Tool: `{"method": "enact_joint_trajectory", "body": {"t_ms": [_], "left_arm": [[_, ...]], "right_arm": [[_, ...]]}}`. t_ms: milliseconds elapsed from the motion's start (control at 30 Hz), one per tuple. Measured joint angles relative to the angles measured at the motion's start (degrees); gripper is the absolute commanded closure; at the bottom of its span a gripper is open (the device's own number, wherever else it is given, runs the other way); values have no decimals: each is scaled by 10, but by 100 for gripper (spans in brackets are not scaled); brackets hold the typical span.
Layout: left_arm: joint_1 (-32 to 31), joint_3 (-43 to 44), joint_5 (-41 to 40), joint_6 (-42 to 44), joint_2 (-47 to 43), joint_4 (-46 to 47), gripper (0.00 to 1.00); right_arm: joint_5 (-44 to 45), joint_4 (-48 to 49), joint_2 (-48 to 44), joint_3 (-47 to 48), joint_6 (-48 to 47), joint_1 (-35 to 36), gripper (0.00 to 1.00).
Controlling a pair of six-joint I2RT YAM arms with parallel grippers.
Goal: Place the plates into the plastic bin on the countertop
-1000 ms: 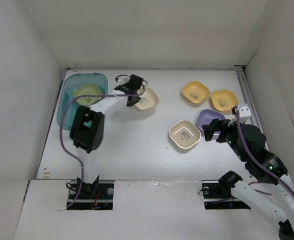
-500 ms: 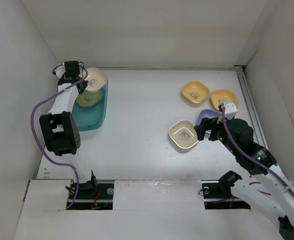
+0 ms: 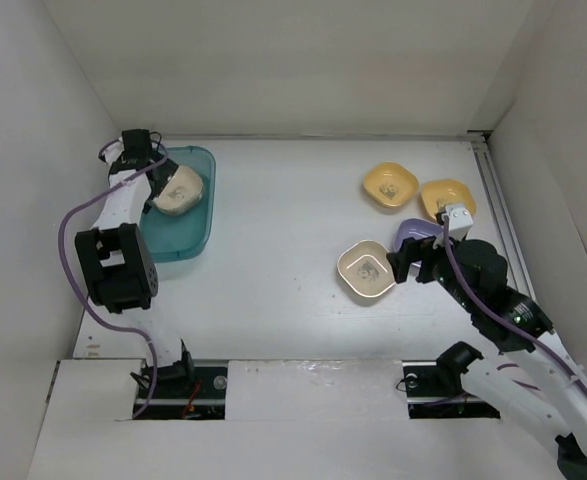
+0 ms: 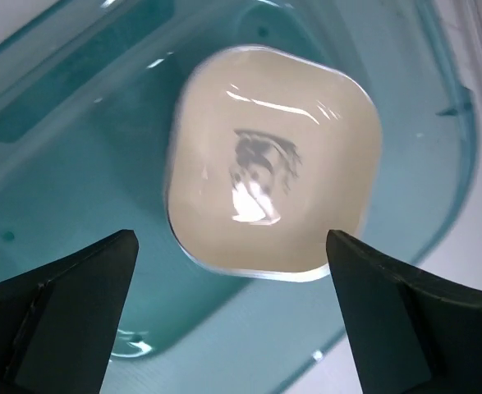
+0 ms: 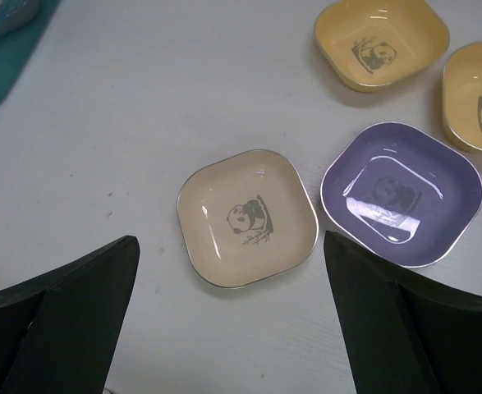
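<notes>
At the far left the bin (image 3: 188, 235) sits on the countertop (image 3: 273, 220) with a cream plate (image 4: 273, 197) inside it, one edge blurred. The left gripper (image 4: 231, 242) hangs above that plate, fingers wide, holding nothing. Toward the right, a second cream plate (image 5: 247, 218) and a purple plate (image 5: 401, 193) lie just beside each other under the right gripper (image 5: 231, 240), fingers wide, empty. Beyond them lie a yellow plate (image 5: 380, 41) and, rightmost, another yellow plate (image 5: 479, 98)

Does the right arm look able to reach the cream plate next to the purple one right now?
Probably yes. The right end effector hangs open directly over the cream plate, with nothing on it; the purple plate beside it leaves the other edges free.
</notes>
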Motion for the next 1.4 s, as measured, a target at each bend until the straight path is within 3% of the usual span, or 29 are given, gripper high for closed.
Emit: {"method": "enact_joint_trajectory", "body": {"t_ms": [133, 433, 633, 767, 867, 1000, 1067, 1167, 1200, 1400], "left_arm": [[-76, -2, -26, 5, -54, 2, 0], [-520, -23, -76, -7, -85, 33, 0], [-648, -83, -91, -93, -47, 13, 3], [-678, -88, -93, -118, 7, 10, 12], [-681, -100, -86, -123, 44, 31, 12], [-681, -117, -90, -135, 59, 53, 31], [-681, -120, -98, -147, 61, 61, 70], [-674, -140, -116, -170, 56, 68, 96], [-667, -151, -119, -180, 49, 72, 100], [-562, -237, -137, -201, -42, 63, 100]], "right_arm": [[1, 2, -8, -7, 1, -2, 0], [101, -70, -20, 33, 40, -4, 0], [150, -101, -50, 91, 55, -4, 0], [150, -106, -63, 97, 57, -4, 0], [146, -110, -66, 96, 57, -4, 0], [140, -110, -74, 96, 57, -4, 0], [137, -111, -78, 96, 56, -4, 0], [132, -111, -81, 96, 56, -4, 0], [131, -111, -81, 96, 56, -4, 0], [120, -107, -81, 94, 51, -4, 0]]}}
